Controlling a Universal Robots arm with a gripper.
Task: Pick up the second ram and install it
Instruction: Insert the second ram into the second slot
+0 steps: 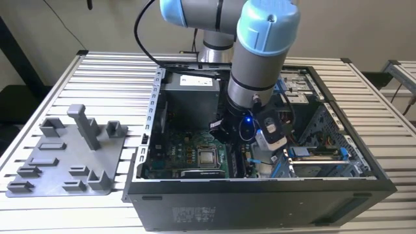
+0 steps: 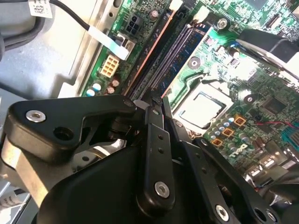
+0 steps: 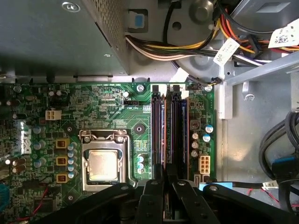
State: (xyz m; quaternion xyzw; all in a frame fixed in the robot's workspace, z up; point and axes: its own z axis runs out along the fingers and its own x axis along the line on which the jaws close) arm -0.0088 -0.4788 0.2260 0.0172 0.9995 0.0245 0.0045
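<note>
Premises present as a robotics lab or test workshop. An opened desktop computer case (image 1: 260, 161) lies on a slatted aluminium workbench (image 1: 110, 83) (bare wall behind, at 12 o'clock). A grey fixture tray (image 1: 65, 156) sits at 9 o'clock of the case.

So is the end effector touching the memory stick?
Cannot tell. In the second wrist view the end effector overlaps the memory stick, hiding any contact.

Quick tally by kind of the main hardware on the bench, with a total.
Robot arm: 1
Gripper: 1
Open computer case: 1
Grey tray: 1
Total: 4
</note>
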